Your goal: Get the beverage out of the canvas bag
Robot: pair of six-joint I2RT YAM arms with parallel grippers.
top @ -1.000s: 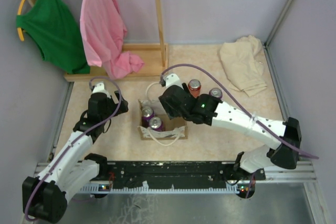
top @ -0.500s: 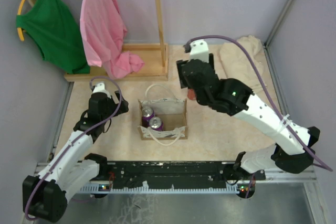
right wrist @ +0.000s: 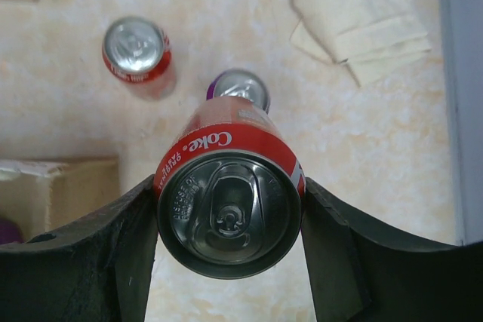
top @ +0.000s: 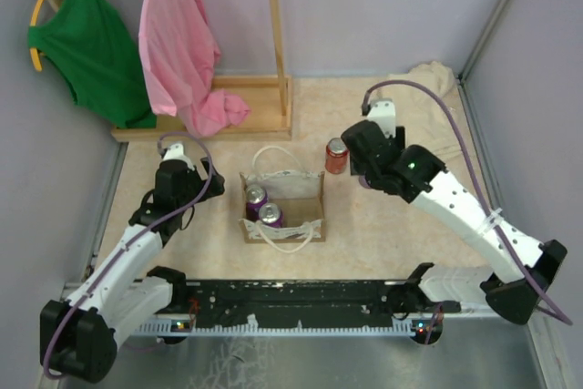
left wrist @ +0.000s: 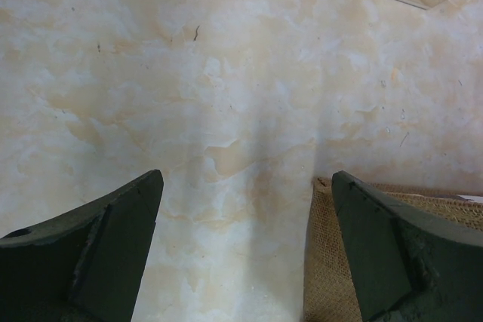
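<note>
top: high above the near edge, looking down, wide | left wrist: close, downward; shares canvas bag edge | right wrist: downward past Coke can; shares red can, probably the same

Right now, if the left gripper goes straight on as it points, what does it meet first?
Likely bare table; the canvas bag edge lies near one finger and might get clipped. Depth unclear.

White "Coke" script runs along the shoulder of the red can, viewed from the right wrist. Smaller white lettering beside it is too fine to read. The other can, far left, shows only blurred white print.
</note>
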